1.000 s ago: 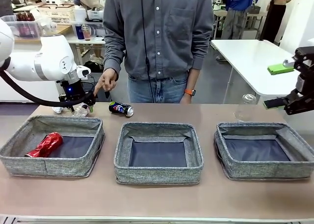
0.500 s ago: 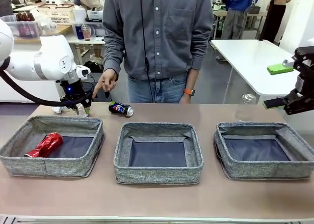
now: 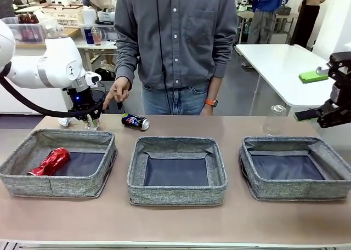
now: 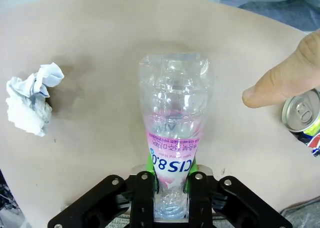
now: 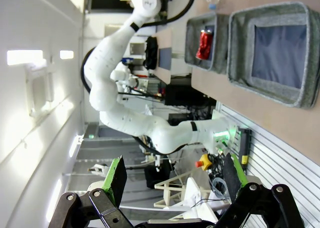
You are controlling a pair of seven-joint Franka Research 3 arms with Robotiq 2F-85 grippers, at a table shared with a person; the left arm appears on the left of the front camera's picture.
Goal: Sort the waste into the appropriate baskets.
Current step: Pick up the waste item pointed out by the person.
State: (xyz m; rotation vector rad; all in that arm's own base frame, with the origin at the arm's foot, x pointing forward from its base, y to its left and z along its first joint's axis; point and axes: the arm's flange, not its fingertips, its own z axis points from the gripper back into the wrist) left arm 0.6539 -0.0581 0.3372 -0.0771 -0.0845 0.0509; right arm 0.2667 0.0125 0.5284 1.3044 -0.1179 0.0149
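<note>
The left gripper (image 4: 170, 169) is down at the far left of the counter (image 3: 175, 222), its green pads pressed against both sides of a clear plastic bottle (image 4: 175, 103) with a pink label. The bottle lies flat on the counter, pointing away from the wrist. A crumpled white paper ball (image 4: 30, 105) sits near it on one side. On the other, the person's hand (image 4: 287, 78) comes in with a fingertip close by the bottle, and just past that finger lies a dark blue can (image 3: 135, 120) on its side. The left basket (image 3: 57, 185), just in front of the gripper, has a red can (image 3: 50, 161) lying in it. The middle basket (image 3: 176, 195) and the right basket (image 3: 296, 188) show bare dark floors. Behind the right basket a clear cup (image 3: 274, 121) stands. The right gripper (image 5: 175, 180) hangs off the counter's right end, fingers spread wide with nothing between them.
</note>
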